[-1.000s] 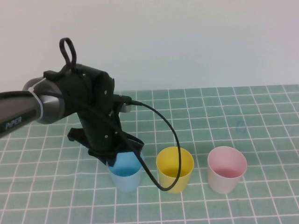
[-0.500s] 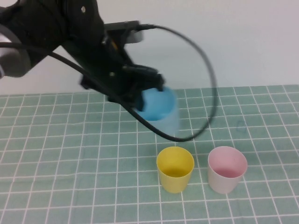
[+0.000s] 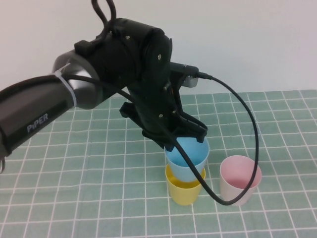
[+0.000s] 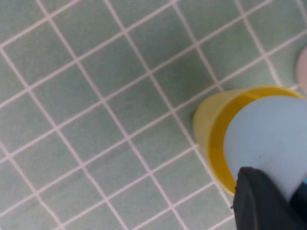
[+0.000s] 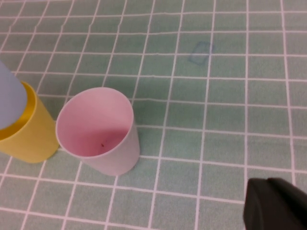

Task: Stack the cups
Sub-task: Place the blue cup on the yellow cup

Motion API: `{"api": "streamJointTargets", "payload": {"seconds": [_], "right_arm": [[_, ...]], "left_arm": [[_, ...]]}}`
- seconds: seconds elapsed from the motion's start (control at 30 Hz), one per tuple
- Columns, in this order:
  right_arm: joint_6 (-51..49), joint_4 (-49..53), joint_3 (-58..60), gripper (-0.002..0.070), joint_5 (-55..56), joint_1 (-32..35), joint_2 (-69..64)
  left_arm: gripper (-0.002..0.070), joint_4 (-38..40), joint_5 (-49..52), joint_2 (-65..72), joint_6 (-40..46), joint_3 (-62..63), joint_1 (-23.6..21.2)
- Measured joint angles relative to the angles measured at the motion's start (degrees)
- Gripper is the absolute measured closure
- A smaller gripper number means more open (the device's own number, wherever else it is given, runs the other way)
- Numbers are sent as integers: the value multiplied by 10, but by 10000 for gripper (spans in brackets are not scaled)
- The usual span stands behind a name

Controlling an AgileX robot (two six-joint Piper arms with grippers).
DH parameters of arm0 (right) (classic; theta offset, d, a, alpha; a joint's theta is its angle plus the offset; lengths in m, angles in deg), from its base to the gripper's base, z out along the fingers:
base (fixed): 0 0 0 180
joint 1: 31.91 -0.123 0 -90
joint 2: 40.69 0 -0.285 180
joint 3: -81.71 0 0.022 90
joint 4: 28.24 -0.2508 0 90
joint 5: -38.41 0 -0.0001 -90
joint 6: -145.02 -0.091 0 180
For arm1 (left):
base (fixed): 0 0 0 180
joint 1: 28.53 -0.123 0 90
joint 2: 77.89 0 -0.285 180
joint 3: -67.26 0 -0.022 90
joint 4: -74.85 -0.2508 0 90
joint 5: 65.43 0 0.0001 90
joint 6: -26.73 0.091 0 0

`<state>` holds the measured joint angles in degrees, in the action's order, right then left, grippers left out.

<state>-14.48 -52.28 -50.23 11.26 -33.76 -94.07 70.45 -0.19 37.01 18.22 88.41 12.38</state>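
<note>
Lowered, left hand (image 3: 181,141) seats blue cup (image 3: 187,157) into yellow cup (image 3: 184,191).

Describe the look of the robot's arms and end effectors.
The left arm is matte black with a grey band, white "PiPER" lettering and a looping black cable. Its left end effector is black and angular. Only a black corner of the right end effector shows.

So the left gripper (image 3: 184,140) is clamped on the rim of one cup (image 3: 187,158), which sits partway down inside a second cup (image 3: 184,190) on the gridded mat (image 3: 74,173). A third cup (image 3: 240,180) stands just to the right of that pair, not touching. The right gripper (image 5: 276,206) hangs nearer the robot than that third cup, off to its right.
</note>
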Motion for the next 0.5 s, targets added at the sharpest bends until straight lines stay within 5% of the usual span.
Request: {"api": "streamJointTargets", "payload": {"seconds": [0.5], "right_arm": [[0, -4, 0, 678, -2, 0, 0]], "left_arm": [[648, 19, 4, 27, 10, 0, -1]]}}
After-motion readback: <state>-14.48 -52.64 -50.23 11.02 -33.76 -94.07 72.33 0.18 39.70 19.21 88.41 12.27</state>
